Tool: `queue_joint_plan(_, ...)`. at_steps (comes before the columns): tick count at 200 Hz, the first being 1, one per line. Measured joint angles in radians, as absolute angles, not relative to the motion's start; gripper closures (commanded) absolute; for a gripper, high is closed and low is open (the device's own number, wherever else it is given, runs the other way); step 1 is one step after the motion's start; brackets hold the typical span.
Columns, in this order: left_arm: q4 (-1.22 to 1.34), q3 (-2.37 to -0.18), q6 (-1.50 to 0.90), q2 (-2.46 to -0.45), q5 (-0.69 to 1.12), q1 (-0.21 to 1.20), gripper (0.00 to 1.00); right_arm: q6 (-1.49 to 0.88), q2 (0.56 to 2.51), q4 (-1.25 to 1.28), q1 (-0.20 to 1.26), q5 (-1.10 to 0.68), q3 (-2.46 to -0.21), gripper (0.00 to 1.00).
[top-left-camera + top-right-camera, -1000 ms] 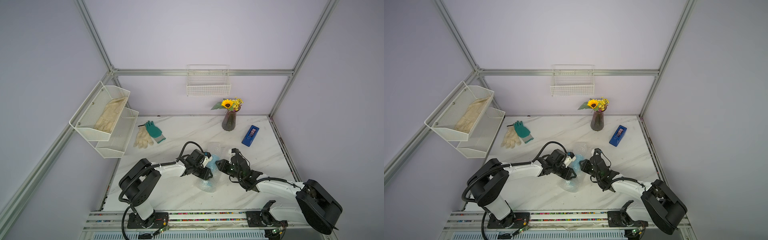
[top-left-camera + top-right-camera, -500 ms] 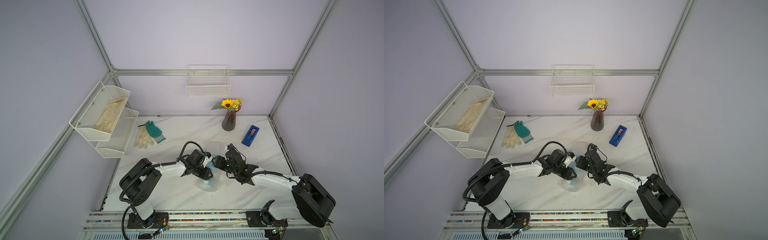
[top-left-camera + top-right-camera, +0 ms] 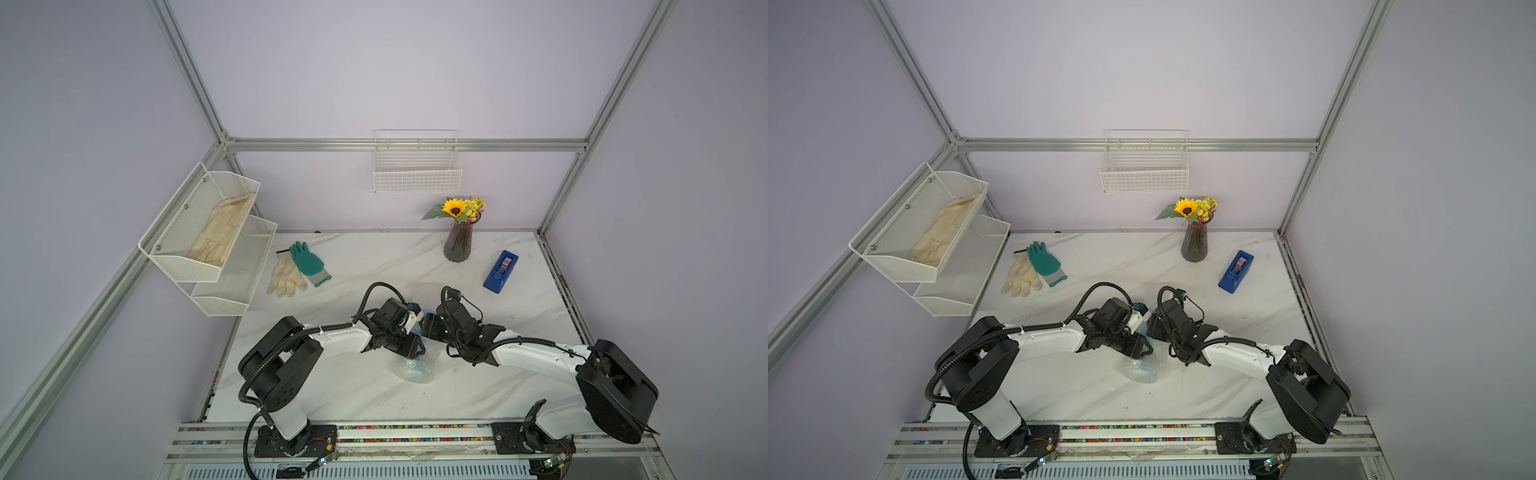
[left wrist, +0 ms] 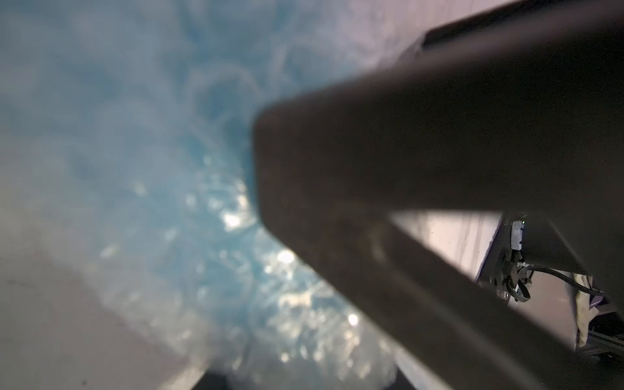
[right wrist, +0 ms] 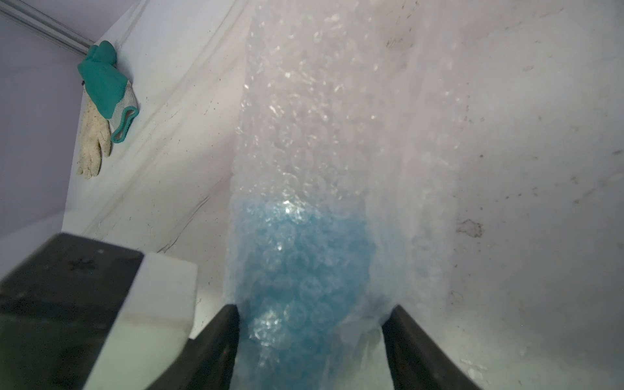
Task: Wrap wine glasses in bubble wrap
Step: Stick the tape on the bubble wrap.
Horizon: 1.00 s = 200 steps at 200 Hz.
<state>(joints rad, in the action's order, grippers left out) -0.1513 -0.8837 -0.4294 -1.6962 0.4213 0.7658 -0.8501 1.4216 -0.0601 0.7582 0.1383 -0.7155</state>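
The right arm has moved only a little since a second ago, and its right hand (image 5: 310, 315) is still close beside the left arm's wrist with its fingers (image 5: 223, 337) parted wider than before. In the right wrist view those fingers are spread, one on each side of the goblet (image 5: 297, 263), whose light blue shows through the bubble wrap (image 5: 304, 118) rolled around it. The film's edges reach both fingers, but whether they press on it cannot be told. Beyond the goblet, the rest of the roll runs on along the desk as a whitish tube.

In both top views the left hand (image 3: 411, 351) sits low over the middle of the roll, and the near end of the film bulges out below it. The left wrist view is blurred. It shows part of the right hand, large and dark, in front of the blue-tinted wrap, with the left hand's own two fingertips at the bottom edge, one on each side of the wrap, but whether they grip it cannot be told.
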Motion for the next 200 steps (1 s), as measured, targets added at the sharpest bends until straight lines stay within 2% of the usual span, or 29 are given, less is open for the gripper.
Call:
queue_joint_plan(19, -0.159, -0.884, -0.437, -1.692, 0.408, 0.765, 0.30, -0.831, 1.363, -0.094, 0.743, 0.112, -0.715, 0.25)
queue_joint_plan(45, -0.202, -0.884, -0.428, -1.661, 0.391, 0.767, 0.15, -0.809, 1.258, -0.102, 0.670, 0.042, -0.724, 0.25)
queue_joint_plan(82, -0.273, -0.887, -0.424, -1.591, 0.374, 0.769, 0.08, -0.780, 1.164, -0.101, 0.569, -0.017, -0.744, 0.25)
queue_joint_plan(103, -0.321, -0.900, -0.422, -1.567, 0.354, 0.769, 0.00, -0.772, 1.156, -0.104, 0.539, -0.050, -0.741, 0.25)
queue_joint_plan(167, -0.457, -1.073, -0.437, -1.556, 0.238, 0.753, 0.00, -0.760, 1.159, -0.086, 0.435, -0.142, -0.635, 0.26)
queue_joint_plan(200, -0.471, -1.196, -0.466, -1.626, 0.207, 0.718, 0.00, -0.760, 1.192, -0.055, 0.381, -0.194, -0.591, 0.29)
